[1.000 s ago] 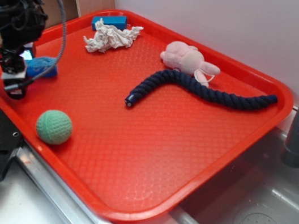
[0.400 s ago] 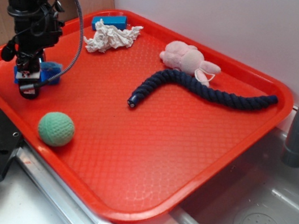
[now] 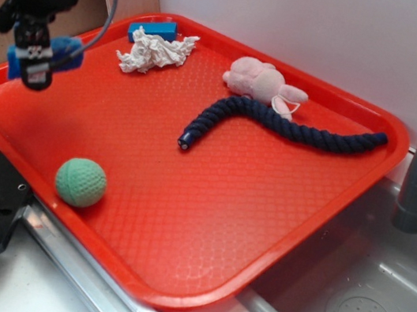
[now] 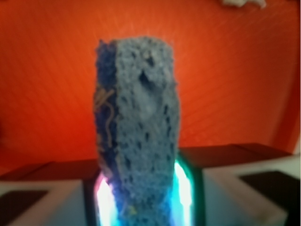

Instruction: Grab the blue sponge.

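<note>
The light-blue porous rectangular sponge (image 3: 64,49) is clamped between the fingers of the black robot gripper (image 3: 38,63) and is carried clear of the red plastic tray (image 3: 280,208), above its rear left part. In the wrist view the sponge (image 4: 138,127) is seen standing on end, pinched at its lower part between the two pale finger pads (image 4: 42,197). A green knitted ball (image 3: 81,182) is seen near the tray's front edge. A crumpled white cloth (image 3: 155,53), a small bright-blue block (image 3: 153,30), a pink plush toy (image 3: 262,82) and a dark navy braided rope (image 3: 278,125) are laid toward the back.
</note>
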`<state>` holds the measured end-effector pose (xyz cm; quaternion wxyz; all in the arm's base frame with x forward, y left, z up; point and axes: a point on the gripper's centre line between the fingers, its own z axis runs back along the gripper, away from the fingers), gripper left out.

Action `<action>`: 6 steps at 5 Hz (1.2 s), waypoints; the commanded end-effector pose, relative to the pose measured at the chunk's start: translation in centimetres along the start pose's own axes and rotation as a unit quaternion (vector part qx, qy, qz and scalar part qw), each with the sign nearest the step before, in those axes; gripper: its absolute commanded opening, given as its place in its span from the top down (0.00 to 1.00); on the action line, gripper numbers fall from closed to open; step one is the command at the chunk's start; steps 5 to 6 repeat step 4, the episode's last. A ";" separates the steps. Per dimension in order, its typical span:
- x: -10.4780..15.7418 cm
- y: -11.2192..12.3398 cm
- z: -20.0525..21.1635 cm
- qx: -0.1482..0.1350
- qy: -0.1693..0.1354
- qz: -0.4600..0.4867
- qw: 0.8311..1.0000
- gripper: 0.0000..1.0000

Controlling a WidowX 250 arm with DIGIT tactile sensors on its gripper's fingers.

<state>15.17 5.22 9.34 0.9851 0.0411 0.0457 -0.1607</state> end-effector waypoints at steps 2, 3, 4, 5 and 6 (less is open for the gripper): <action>4.3 -1.8 11.6 -0.037 -0.054 0.172 0.983 1.00; 3.8 -1.7 12.9 -0.012 -0.079 0.181 0.980 1.00; 2.5 -1.6 12.7 0.014 -0.095 0.210 0.973 1.00; 2.5 -1.6 12.7 0.014 -0.095 0.210 0.973 1.00; 2.5 -1.6 12.7 0.014 -0.095 0.210 0.973 1.00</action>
